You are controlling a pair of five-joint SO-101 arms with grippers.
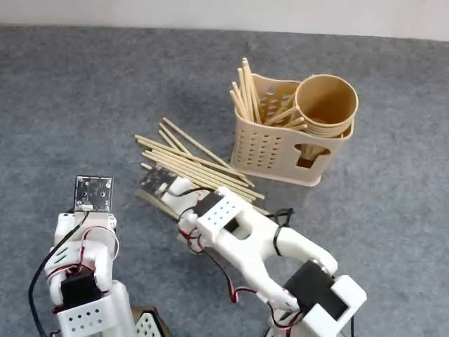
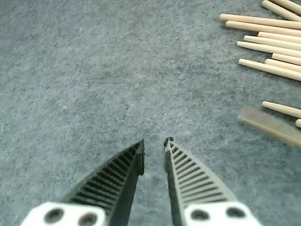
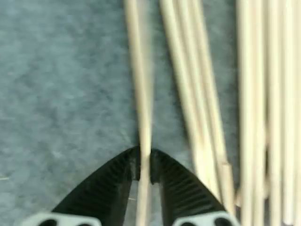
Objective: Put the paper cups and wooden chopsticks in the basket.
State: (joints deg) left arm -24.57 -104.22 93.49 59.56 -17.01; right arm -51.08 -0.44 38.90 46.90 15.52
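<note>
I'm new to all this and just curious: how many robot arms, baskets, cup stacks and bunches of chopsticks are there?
Robot arms: 2
Baskets: 1
Cup stacks: 1, in the basket
Chopstick bunches: 2, one in the basket, one on the table
Total: 6

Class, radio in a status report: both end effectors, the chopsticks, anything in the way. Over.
Left end effector open, empty, over mat. Right end effector shut on chopstick in loose pile. Nothing blocking the basket, cups inside.
</note>
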